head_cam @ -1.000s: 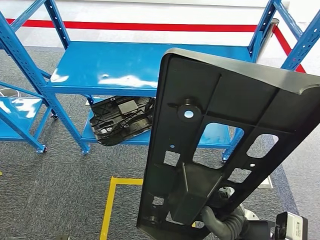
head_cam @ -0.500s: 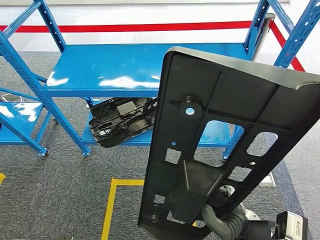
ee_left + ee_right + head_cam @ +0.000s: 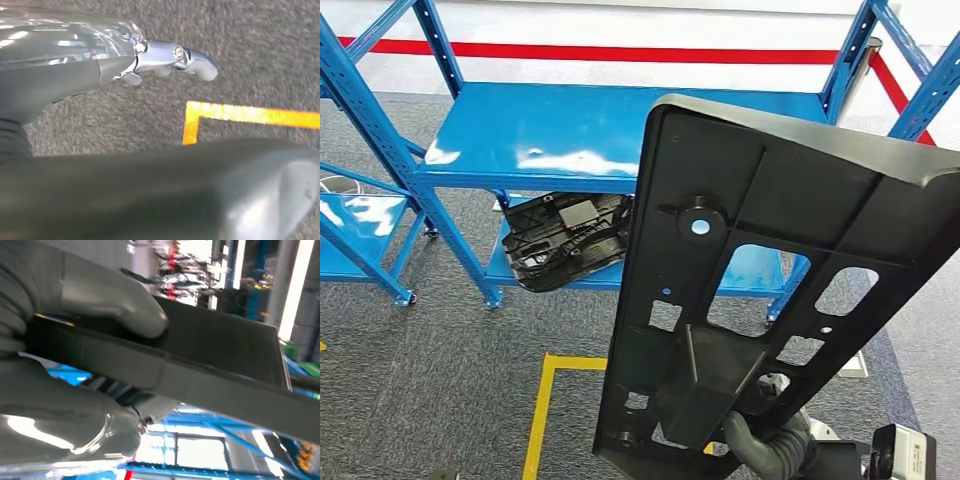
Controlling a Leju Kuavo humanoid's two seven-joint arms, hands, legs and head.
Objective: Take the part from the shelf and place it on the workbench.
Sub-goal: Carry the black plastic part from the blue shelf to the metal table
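Observation:
A large flat black plastic part (image 3: 773,260) with ribs and cut-outs stands tilted in front of me, hiding much of the right side of the head view. My right hand (image 3: 765,445) grips its lower edge from below. In the right wrist view the thumb (image 3: 113,305) presses on one face of the part (image 3: 211,365) and the fingers (image 3: 75,420) hold the other. My left hand (image 3: 124,70) hangs over the carpet, its fingers apart with nothing in them.
The blue shelf (image 3: 569,130) stands ahead on grey carpet, its top level bare, with another black part (image 3: 561,240) on its lower level. Another blue rack stands at the left (image 3: 350,220). Yellow floor tape (image 3: 539,400) runs below.
The whole picture swayed slightly to one side and back, so the camera moved. The right hand's hold on the part is unchanged.

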